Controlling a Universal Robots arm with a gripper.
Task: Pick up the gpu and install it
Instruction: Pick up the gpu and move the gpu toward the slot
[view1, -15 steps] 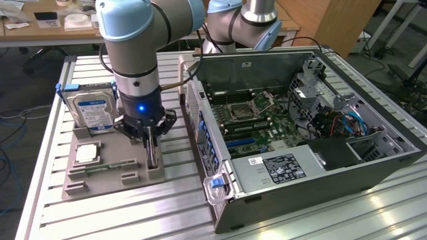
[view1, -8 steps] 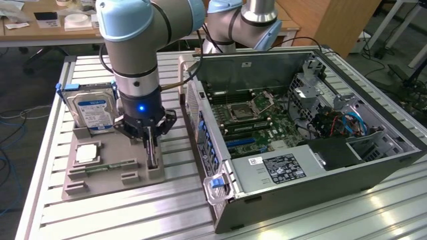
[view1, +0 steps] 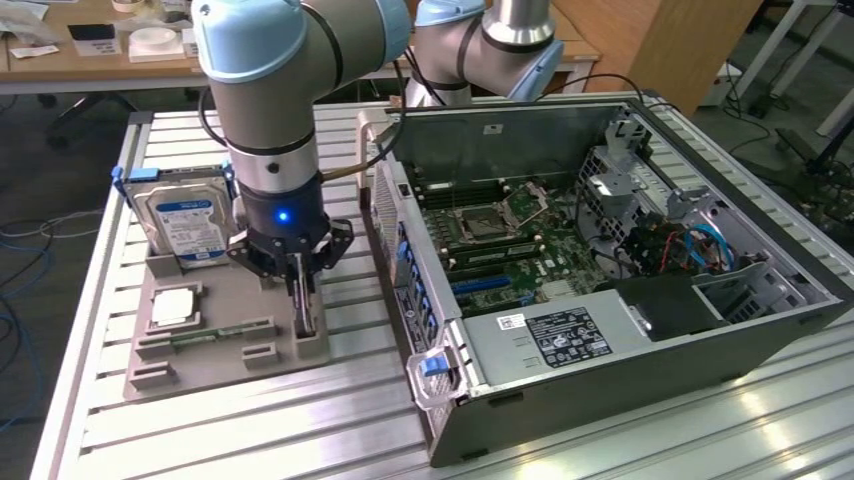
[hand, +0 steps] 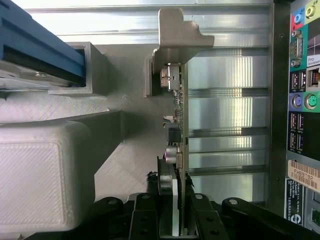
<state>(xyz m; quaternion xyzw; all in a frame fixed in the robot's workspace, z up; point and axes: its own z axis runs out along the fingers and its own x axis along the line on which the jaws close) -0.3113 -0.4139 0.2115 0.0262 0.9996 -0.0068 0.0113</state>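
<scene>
- The open computer case (view1: 641, 390) fills the right half of the exterior view. Its side panel is off, so I can reach the board inside.
- The grey holder tray (view1: 240, 295) sits at lower left and keeps the parts upright for grasping.
- The hard drive (view1: 187, 220) stands at the tray's upper-left end.
- The gpu (view1: 306, 320) stands on edge in the tray slot nearest the case.
- The gripper (view1: 299, 275) pinches the gpu's upper edge from both faces.

Arm (view1: 274, 90): standing tall, forearm dropping straight down.
Wrist (view1: 280, 215): pointing vertically down, its blue light glowing.
Gripper (view1: 304, 292): clamping its fingers (hand: 145, 220) on both faces of the gpu (hand: 181, 125).
</scene>
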